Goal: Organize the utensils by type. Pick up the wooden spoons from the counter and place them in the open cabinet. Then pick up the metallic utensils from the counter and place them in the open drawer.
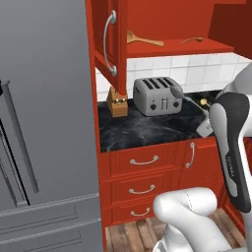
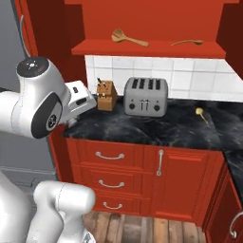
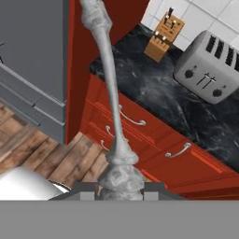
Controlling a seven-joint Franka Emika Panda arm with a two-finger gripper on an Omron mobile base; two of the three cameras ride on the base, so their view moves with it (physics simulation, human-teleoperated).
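Observation:
My gripper [image 3: 119, 193] is shut on the handle end of a shiny metal spoon [image 3: 109, 79], which sticks out over the floor and the red drawer fronts. From the left base view the same spoon [image 1: 189, 100] hangs above the counter [image 1: 138, 130] in front of the toaster, gripper [image 1: 204, 123] at its lower end. Two wooden spoons [image 1: 144, 39] [image 1: 192, 40] lie on the shelf of the open cabinet [image 1: 211, 48]. A small gold-tinted piece [image 2: 201, 114] rests on the counter [image 2: 156, 128] right of the toaster. The open drawer is out of view.
A silver four-slot toaster [image 2: 146, 96] and a wooden knife block [image 2: 107, 95] stand at the back of the counter. The cabinet door [image 1: 110, 34] swings out at the left. A grey fridge [image 1: 44, 123] fills the left side. Closed red drawer fronts [image 2: 111, 156] sit below.

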